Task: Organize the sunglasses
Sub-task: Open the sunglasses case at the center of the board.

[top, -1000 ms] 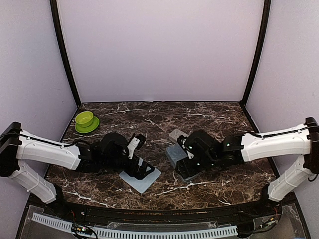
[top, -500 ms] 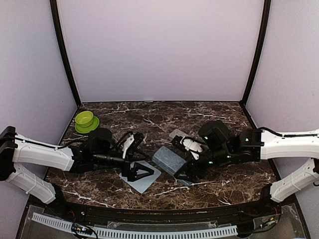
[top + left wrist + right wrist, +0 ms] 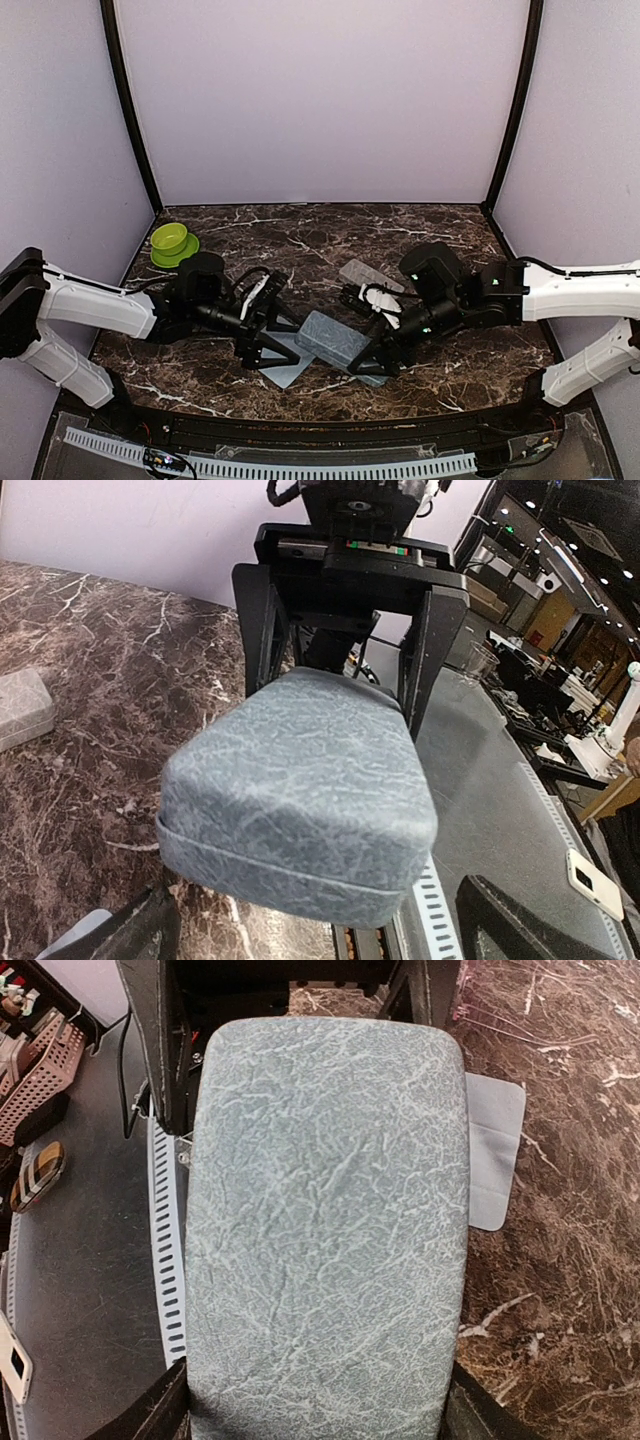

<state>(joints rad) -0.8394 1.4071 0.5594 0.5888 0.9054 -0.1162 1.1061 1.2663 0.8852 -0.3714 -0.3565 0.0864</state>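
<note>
Fingers of the right gripper (image 3: 381, 352) are clamped on one end of a grey, textured, rectangular case (image 3: 335, 340), one finger on each long side, and the case is shut, its seam running round the rounded end in the left wrist view. It points lengthwise toward the other arm, out over the middle of the dark brown marble-patterned tabletop (image 3: 300, 230).

Over to the left gripper (image 3: 268, 340): fingers spread as wide as they go, flanking the case's free end. Whether they touch it, I can't tell.

Under that meeting point lies a pale blue-grey square cloth (image 3: 290, 373), flat on the tabletop, one corner poking out beside the case in the right wrist view.

The sunglasses? I can't make them out in any view.

A second grey case (image 3: 20, 710) sits on the tabletop farther back, well apart from the one being held. Far left, near the back corner, a lime-green bowl (image 3: 170, 240) stands on a green plate.
</note>
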